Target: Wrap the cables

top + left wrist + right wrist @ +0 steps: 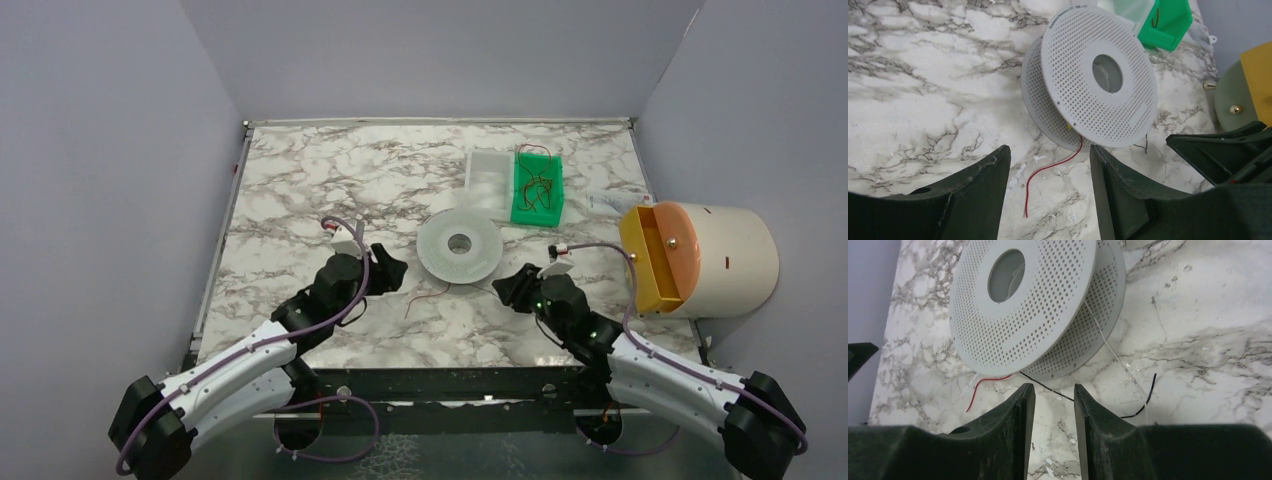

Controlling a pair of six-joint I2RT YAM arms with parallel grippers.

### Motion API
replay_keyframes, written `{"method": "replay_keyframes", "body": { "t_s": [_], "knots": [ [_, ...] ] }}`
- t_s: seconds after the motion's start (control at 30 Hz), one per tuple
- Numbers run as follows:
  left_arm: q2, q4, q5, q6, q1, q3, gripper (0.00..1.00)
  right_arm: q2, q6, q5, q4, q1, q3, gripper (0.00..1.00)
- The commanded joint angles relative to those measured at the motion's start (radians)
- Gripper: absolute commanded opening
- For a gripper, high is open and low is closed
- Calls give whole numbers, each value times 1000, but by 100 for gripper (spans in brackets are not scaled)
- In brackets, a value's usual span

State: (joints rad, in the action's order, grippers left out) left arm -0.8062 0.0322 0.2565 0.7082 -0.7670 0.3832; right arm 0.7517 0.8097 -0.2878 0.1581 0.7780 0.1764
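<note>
The translucent white perforated spool (459, 245) lies flat on the marble table. A thin red cable (425, 298) trails from under its near rim. In the left wrist view this red cable (1048, 167) lies on the table between the fingers of my open, empty left gripper (1048, 148), just short of the spool (1098, 75). My right gripper (1053, 386) is open with a narrow gap and empty; a thin black cable (1048, 388) crosses just past its tips, by the spool (1023, 305). More thin orange and brown cables (535, 185) lie tangled in the green bin.
A green bin (552, 205) and a clear white box (490, 180) stand behind the spool. A yellow-orange drawer in a white cylinder (700, 260) sits at the right edge. A hair-thin white strand (1113, 352) runs from the spool. Grey walls enclose the table.
</note>
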Motion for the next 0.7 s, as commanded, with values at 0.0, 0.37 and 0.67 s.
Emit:
{"method": "replay_keyframes", "body": {
  "t_s": [0.0, 0.37, 0.67],
  "knots": [
    [29, -157, 29, -116, 5, 121, 62, -4, -125, -117, -101, 6, 73, 40],
    [-4, -375, 7, -392, 5, 420, 63, 135, -299, -199, -146, 6, 256, 47],
    [3, -386, 20, -553, 5, 490, 72, 350, -258, -221, -164, -15, 385, 69]
  ]
}}
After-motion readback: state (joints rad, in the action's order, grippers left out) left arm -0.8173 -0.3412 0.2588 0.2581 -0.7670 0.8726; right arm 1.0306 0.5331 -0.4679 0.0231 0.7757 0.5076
